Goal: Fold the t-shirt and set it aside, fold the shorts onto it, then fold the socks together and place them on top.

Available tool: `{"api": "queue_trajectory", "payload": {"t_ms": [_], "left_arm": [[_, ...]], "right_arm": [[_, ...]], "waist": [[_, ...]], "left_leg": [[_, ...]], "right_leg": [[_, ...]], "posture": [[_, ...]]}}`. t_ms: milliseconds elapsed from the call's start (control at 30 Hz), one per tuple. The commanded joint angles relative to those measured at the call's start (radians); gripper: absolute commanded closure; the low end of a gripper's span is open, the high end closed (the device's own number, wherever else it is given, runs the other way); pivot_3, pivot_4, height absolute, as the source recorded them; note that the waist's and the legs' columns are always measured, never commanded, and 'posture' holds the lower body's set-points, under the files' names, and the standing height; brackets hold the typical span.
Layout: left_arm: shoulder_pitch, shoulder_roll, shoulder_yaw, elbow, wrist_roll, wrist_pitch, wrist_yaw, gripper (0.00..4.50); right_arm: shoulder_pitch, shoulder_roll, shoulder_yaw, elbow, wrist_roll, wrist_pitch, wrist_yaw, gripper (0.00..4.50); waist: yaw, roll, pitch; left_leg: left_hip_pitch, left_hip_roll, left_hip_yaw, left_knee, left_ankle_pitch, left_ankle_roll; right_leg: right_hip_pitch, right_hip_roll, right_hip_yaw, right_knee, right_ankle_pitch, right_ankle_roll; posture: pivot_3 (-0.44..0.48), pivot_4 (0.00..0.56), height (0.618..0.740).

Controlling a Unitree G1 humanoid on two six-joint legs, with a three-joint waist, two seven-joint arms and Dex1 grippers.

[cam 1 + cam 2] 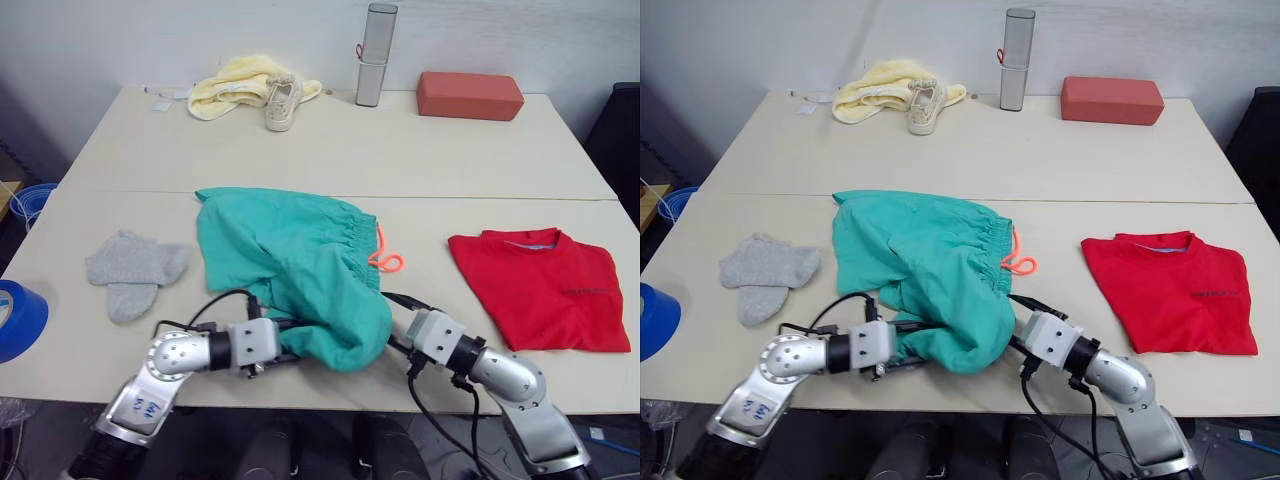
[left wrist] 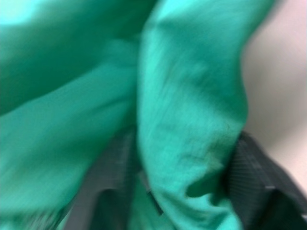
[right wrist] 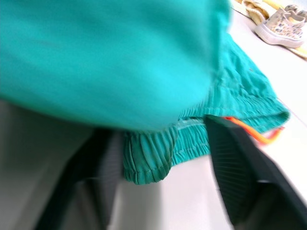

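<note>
Both grippers sit under the near hem of the shorts [image 1: 290, 265], the left gripper [image 2: 180, 191] closing on a fold, the right gripper [image 3: 160, 179] closing around the hem edge.

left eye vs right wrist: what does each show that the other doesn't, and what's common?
Left eye alone: the folded t-shirt, the socks, the red block, the grey cylinder, blue tape roll, both arms at the near table edge. Right wrist alone: the right gripper with fingers apart, a shorts hem between them. Both: the shorts, their orange drawstring, the sneaker on the yellow cloth.
</note>
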Motion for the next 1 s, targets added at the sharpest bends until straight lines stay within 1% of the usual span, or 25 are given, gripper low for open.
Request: {"api": "queue_trajectory", "payload": {"t_ms": [33, 100, 133, 200, 367, 433, 467, 500, 533, 600, 700, 767, 833, 867, 900, 933, 967, 1000], "left_arm": [[-0.029, 0.008, 0.084, 0.014, -0.069, 0.043, 0.012, 3.58], [-0.049, 0.011, 0.136, 0.012, -0.119, 0.096, 0.014, 4.29], [-0.058, 0.023, 0.162, 0.010, -0.144, 0.120, 0.004, 4.50], [-0.069, 0.053, 0.202, 0.003, -0.192, 0.152, -0.033, 4.50], [-0.081, 0.140, 0.264, 0.014, -0.250, 0.200, -0.099, 4.50], [-0.063, 0.203, 0.274, -0.005, -0.316, 0.274, -0.191, 4.50], [-0.051, 0.239, 0.280, -0.012, -0.328, 0.287, -0.231, 4.50], [-0.037, 0.272, 0.290, -0.022, -0.351, 0.319, -0.263, 4.50], [-0.026, 0.300, 0.303, -0.027, -0.371, 0.350, -0.283, 4.50], [-0.017, 0.337, 0.324, -0.027, -0.402, 0.383, -0.313, 4.50], [0.006, 0.383, 0.350, -0.014, -0.434, 0.415, -0.364, 4.50], [0.020, 0.404, 0.357, -0.002, -0.443, 0.430, -0.389, 4.50], [0.056, 0.444, 0.357, -0.006, -0.472, 0.506, -0.420, 4.50], [0.065, 0.452, 0.353, -0.011, -0.483, 0.545, -0.417, 4.50], [0.058, 0.440, 0.357, -0.019, -0.528, 0.611, -0.393, 4.50], [0.039, 0.411, 0.371, -0.026, -0.599, 0.704, -0.346, 4.50], [0.025, 0.390, 0.378, -0.031, -0.635, 0.744, -0.320, 4.50], [0.016, 0.379, 0.375, -0.035, -0.639, 0.747, -0.309, 4.50]], "right_arm": [[-0.039, -0.021, -0.056, -0.017, 0.061, -0.046, 0.007, 3.39], [-0.064, -0.027, -0.072, -0.022, 0.093, -0.047, 0.016, 4.17], [-0.076, -0.033, -0.078, -0.025, 0.105, -0.045, 0.023, 4.46], [-0.099, -0.051, -0.084, -0.021, 0.098, -0.056, 0.034, 4.46], [-0.148, -0.115, -0.117, 0.008, 0.091, -0.076, 0.052, 4.46], [-0.155, -0.143, -0.124, 0.005, 0.153, -0.067, 0.106, 4.46], [-0.155, -0.164, -0.128, 0.002, 0.184, -0.067, 0.140, 4.46], [-0.151, -0.179, -0.132, -0.011, 0.245, -0.042, 0.183, 4.46], [-0.144, -0.202, -0.137, -0.023, 0.302, -0.007, 0.227, 4.46], [-0.137, -0.246, -0.141, -0.028, 0.363, 0.019, 0.304, 4.46], [-0.099, -0.306, -0.142, -0.050, 0.472, 0.118, 0.401, 4.46], [-0.074, -0.334, -0.141, -0.068, 0.530, 0.184, 0.439, 4.46], [-0.058, -0.347, -0.143, -0.077, 0.566, 0.249, 0.451, 4.46], [-0.057, -0.343, -0.142, -0.076, 0.578, 0.272, 0.448, 4.46], [-0.061, -0.329, -0.144, -0.071, 0.589, 0.283, 0.442, 4.46], [-0.063, -0.309, -0.149, -0.066, 0.610, 0.297, 0.431, 4.46], [-0.064, -0.292, -0.158, -0.063, 0.625, 0.304, 0.420, 4.46], [-0.065, -0.287, -0.162, -0.066, 0.642, 0.320, 0.418, 4.46]], "waist": [[0.000, 0.000, 0.000], [0.001, 0.000, 0.000], [0.001, 0.000, 0.000], [0.001, 0.000, 0.000], [-0.002, 0.000, 0.001], [-0.002, 0.000, 0.001], [-0.004, 0.000, 0.001], [-0.005, 0.000, 0.001], [-0.006, 0.000, 0.001], [-0.007, 0.001, 0.001], [-0.006, 0.001, 0.001], [-0.007, 0.001, 0.002], [-0.008, 0.001, 0.002], [-0.009, 0.001, 0.002], [-0.011, 0.002, 0.002], [-0.012, 0.002, 0.002], [-0.015, 0.002, 0.002], [-0.015, 0.002, 0.002]], "left_leg": [[0.000, 0.000, 0.000, 0.000, 0.000, 0.000], [0.000, 0.000, 0.000, 0.000, 0.000, 0.000], [0.000, 0.000, 0.000, 0.000, 0.000, 0.000], [0.000, 0.000, 0.000, 0.000, 0.000, 0.000], [0.000, 0.000, 0.000, 0.000, 0.000, 0.000], [0.000, 0.000, 0.000, 0.000, 0.000, -0.001], [0.000, 0.000, 0.000, 0.000, 0.000, -0.001], [0.000, 0.000, 0.000, 0.000, 0.000, -0.001], [0.000, 0.000, 0.000, 0.000, 0.000, -0.001], [0.000, 0.000, 0.000, 0.000, 0.000, 0.000], [0.000, 0.001, 0.000, 0.000, 0.000, 0.000], [0.000, 0.001, 0.000, -0.001, 0.000, 0.000], [0.000, 0.001, 0.000, -0.001, -0.001, 0.000], [0.000, 0.001, 0.000, -0.001, -0.001, 0.001], [0.000, 0.001, 0.000, -0.001, -0.001, 0.000], [0.000, 0.001, -0.001, -0.001, -0.001, 0.000], [0.000, 0.001, -0.001, -0.001, -0.001, 0.001], [0.000, 0.001, -0.001, -0.001, -0.001, 0.001]], "right_leg": [[0.000, 0.000, 0.000, 0.000, 0.000, 0.000], [0.000, 0.000, 0.000, 0.000, 0.000, 0.000], [0.000, 0.000, 0.000, 0.000, 0.000, 0.000], [0.000, 0.000, -0.001, 0.000, 0.000, 0.000], [0.000, 0.000, -0.001, 0.000, 0.000, 0.000], [0.000, 0.000, -0.001, 0.000, 0.000, 0.000], [0.000, 0.000, -0.001, 0.000, 0.000, 0.000], [0.000, 0.000, -0.001, 0.000, 0.000, 0.000], [0.000, 0.000, -0.001, 0.000, 0.000, 0.000], [0.001, 0.000, -0.001, -0.001, 0.000, 0.000], [0.001, 0.000, -0.001, -0.001, 0.000, 0.000], [0.001, 0.000, -0.001, -0.002, 0.000, -0.001], [0.001, 0.000, -0.001, -0.002, 0.000, -0.001], [0.001, 0.000, 0.000, -0.002, -0.001, -0.001], [0.001, 0.000, 0.000, -0.002, -0.001, -0.001], [0.001, 0.000, 0.000, -0.002, -0.001, -0.001], [0.001, 0.000, 0.000, -0.002, -0.001, -0.001], [0.001, 0.000, 0.000, -0.002, -0.001, -0.001]], "posture": [[0.000, 0.150, 0.740], [0.000, 0.150, 0.740], [0.000, 0.150, 0.740], [0.000, 0.150, 0.740], [0.000, 0.150, 0.740], [0.000, 0.150, 0.740], [0.000, 0.150, 0.740], [0.000, 0.150, 0.740], [0.000, 0.150, 0.740], [0.000, 0.150, 0.740], [0.000, 0.150, 0.740], [0.000, 0.150, 0.740], [0.000, 0.150, 0.740], [0.000, 0.150, 0.740], [0.000, 0.150, 0.740], [0.000, 0.150, 0.740], [0.000, 0.150, 0.740], [0.000, 0.150, 0.740]]}}
